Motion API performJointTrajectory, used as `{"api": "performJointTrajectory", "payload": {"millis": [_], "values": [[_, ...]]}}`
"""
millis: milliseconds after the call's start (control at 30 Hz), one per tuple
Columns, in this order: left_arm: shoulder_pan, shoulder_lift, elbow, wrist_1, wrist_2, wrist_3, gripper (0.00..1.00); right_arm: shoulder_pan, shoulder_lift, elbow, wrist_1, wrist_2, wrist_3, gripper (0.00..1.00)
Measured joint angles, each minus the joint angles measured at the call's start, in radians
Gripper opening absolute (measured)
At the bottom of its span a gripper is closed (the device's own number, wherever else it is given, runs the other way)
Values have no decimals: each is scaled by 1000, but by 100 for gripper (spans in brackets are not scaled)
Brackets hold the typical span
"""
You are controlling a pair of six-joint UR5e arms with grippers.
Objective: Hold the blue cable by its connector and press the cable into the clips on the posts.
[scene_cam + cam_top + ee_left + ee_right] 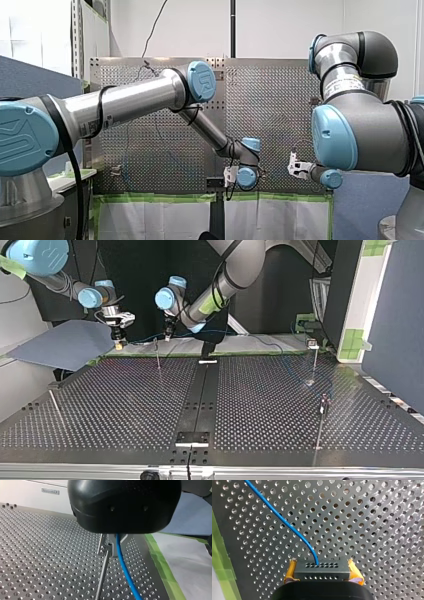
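The blue cable (287, 522) runs from a black connector (322, 571), on which the yellow pads of my right gripper (322, 573) are shut. In the top view my right gripper (118, 341) hangs over the table's far edge, at the left. My left gripper (117, 547) is shut on the blue cable (126, 572), which hangs down from between its metal fingers. A thin post (103, 575) with a clip at its top stands right beside those fingers. In the top view this post (157, 355) is just below my left gripper (169, 335).
Two more clip posts (314, 359) (324, 410) stand at the top view's right, and a thin rod (56, 407) at its left. Green tape (162, 565) and white sheeting border the perforated table (125, 405). A blue-grey panel (65, 345) lies at the far left.
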Motion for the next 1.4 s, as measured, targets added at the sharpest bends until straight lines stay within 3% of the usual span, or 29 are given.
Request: {"api": "performJointTrajectory", "payload": {"millis": [267,667,1200,1400], "values": [[10,0,2,2,4,-4,0,1,0,-3,-9,-3,19,0],[35,-3,21,4,44,-25,0,6,3,-12,-24,-2,45,0],[52,-35,67,-4,84,-46,0,12,10,-24,-35,3,56,0],[64,-37,91,-7,104,-52,0,15,41,-53,-34,5,55,0]]}}
